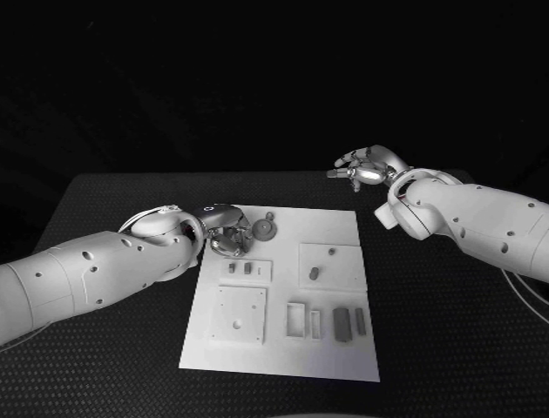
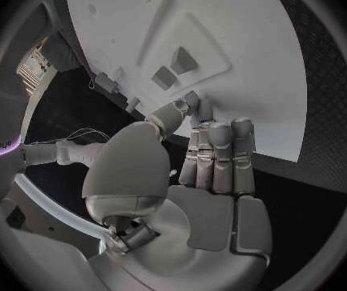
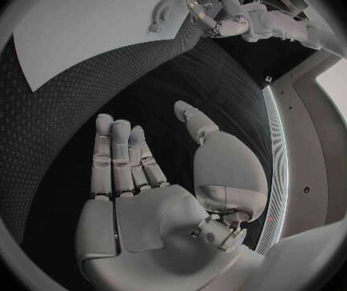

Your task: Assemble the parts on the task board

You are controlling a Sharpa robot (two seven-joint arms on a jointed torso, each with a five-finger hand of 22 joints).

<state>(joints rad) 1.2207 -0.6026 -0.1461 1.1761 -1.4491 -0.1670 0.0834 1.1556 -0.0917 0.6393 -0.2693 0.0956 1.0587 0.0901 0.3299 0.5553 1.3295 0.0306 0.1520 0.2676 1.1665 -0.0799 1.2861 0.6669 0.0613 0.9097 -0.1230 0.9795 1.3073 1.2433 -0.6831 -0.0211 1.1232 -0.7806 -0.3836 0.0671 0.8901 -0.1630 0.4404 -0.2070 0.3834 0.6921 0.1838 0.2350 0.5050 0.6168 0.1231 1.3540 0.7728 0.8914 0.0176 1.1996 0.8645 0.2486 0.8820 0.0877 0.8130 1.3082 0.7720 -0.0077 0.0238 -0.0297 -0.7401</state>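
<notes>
The white task board [image 1: 288, 353] lies in the middle of the black table. My left hand [image 1: 228, 228] hangs over its far left corner, beside a round grey part [image 1: 263, 230] with a stem. In the left wrist view, the left hand [image 2: 198, 174] brings thumb and fingertips together on a small grey part [image 2: 190, 100], just above the board [image 2: 246, 45]. Two small pieces [image 1: 240, 268] stand on a small raised plate close by. My right hand [image 1: 365, 167] hovers off the board past its far right corner, fingers apart and holding nothing; its palm [image 3: 141, 200] faces bare table.
A square plate with holes [image 1: 240, 313], a second raised plate [image 1: 335, 258] bearing a small piece [image 1: 315, 273], white slots [image 1: 297, 319] and two dark long pieces [image 1: 342, 322] occupy the board's near half. In the right wrist view the left hand [image 3: 222, 19] sits near the round part [image 3: 161, 10].
</notes>
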